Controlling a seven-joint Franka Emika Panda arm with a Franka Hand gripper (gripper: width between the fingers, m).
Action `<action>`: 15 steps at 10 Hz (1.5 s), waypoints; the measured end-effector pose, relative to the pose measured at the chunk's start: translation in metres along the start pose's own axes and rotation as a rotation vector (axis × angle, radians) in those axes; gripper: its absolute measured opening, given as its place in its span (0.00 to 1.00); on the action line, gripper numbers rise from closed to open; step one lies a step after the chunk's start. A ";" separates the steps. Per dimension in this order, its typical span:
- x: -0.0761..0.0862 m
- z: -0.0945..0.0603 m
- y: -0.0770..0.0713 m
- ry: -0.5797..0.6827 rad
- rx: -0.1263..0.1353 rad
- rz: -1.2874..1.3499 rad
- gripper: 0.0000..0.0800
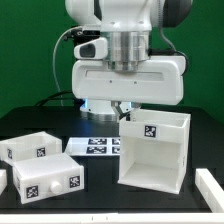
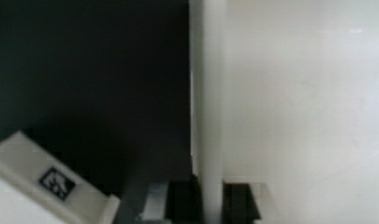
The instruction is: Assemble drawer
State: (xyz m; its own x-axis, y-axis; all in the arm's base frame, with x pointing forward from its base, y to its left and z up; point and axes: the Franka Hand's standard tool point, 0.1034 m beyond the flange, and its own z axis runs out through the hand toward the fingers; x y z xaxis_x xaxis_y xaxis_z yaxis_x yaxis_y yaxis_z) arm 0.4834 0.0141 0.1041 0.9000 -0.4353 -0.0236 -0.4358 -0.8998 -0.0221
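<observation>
The large cube-shaped white drawer housing stands open-topped at the exterior view's right, a tag on its upper front. My gripper reaches down at the housing's back left corner. In the wrist view the gripper has one dark finger on each side of the housing's thin upright wall and is shut on it. Two smaller white boxes lie at the exterior view's left: an open tagged one and, in front of it, a knobbed one. A tagged box corner also shows in the wrist view.
The marker board lies flat on the black table between the small boxes and the housing. A white strip lies at the exterior view's right edge. A small white piece shows at the left edge.
</observation>
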 end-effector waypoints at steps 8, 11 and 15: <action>0.015 0.002 -0.006 -0.056 0.088 0.805 0.04; 0.015 0.002 -0.013 -0.072 0.103 0.958 0.04; 0.039 0.002 -0.072 -0.065 0.171 1.078 0.04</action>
State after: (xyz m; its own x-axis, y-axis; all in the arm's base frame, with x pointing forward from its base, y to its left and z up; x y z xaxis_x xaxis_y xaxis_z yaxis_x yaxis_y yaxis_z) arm 0.5503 0.0623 0.1027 0.0443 -0.9851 -0.1661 -0.9949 -0.0285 -0.0967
